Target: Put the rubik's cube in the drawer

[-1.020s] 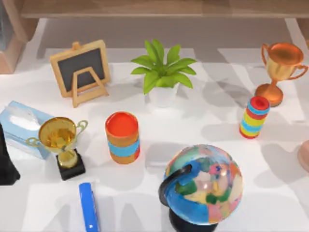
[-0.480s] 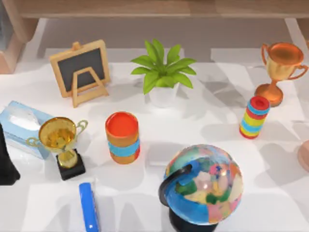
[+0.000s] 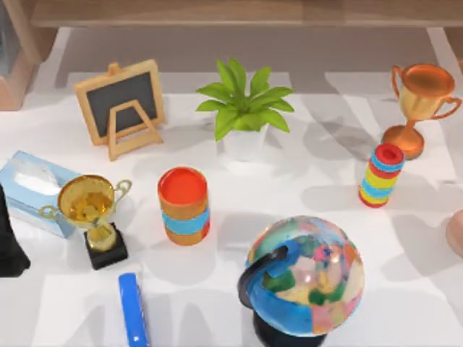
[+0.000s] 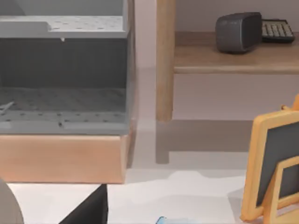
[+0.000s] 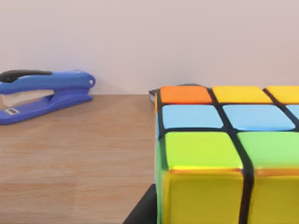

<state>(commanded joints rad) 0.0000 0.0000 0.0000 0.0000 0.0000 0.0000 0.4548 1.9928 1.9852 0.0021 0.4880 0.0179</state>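
Note:
The rubik's cube (image 5: 229, 154) sits close in front of my right wrist camera on a wooden shelf board (image 5: 74, 154), with orange, yellow, blue and green tiles showing. A dark part of my right gripper (image 5: 140, 212) pokes in just beside the cube's near corner. The drawer (image 4: 63, 116) is a grey open box above a wooden front, seen in the left wrist view at the table's back left. A dark piece of my left gripper (image 4: 88, 210) shows low in that view, and my left arm (image 3: 9, 242) stands at the table's left edge.
A blue stapler (image 5: 44, 93) lies on the shelf beyond the cube. The table holds a chalkboard easel (image 3: 121, 105), potted plant (image 3: 244, 108), two trophies (image 3: 94, 217) (image 3: 419, 105), an orange cup (image 3: 184, 204), a globe (image 3: 304, 278), a ring stack (image 3: 380, 176) and a tissue box (image 3: 32, 188).
Nothing on the table has moved; only the shadows at the right side shift a little.

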